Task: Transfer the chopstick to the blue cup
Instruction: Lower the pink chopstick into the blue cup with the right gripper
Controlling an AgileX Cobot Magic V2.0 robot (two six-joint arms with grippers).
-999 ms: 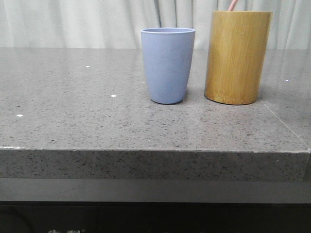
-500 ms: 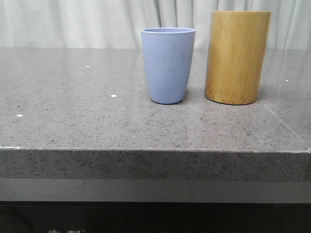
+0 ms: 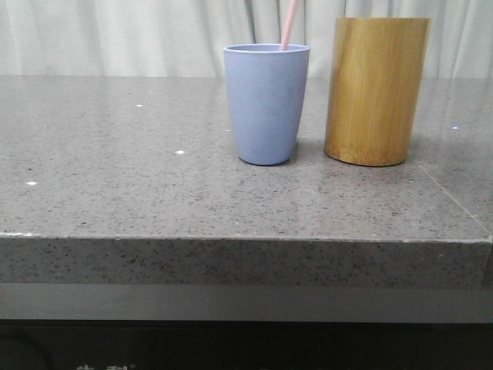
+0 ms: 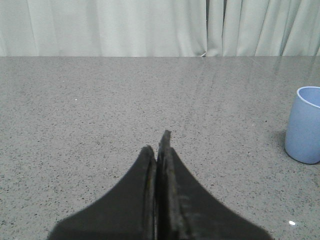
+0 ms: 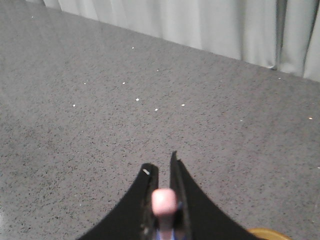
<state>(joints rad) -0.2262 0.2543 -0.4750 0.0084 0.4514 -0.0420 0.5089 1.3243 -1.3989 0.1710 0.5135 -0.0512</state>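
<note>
Pale pink chopstick stands tilted in the mouth of the blue cup, lower end inside the rim, upper end leaving the front view. In the right wrist view the right gripper is pinched on the chopstick's pink end, one black finger pressed to each side. The blue cup stands upright on the grey speckled stone table, just beside a taller bamboo cylinder; contact between them cannot be told. The left gripper hangs over bare tabletop, fingers pressed together, holding nothing, well apart from the cup. White curtain behind.
</note>
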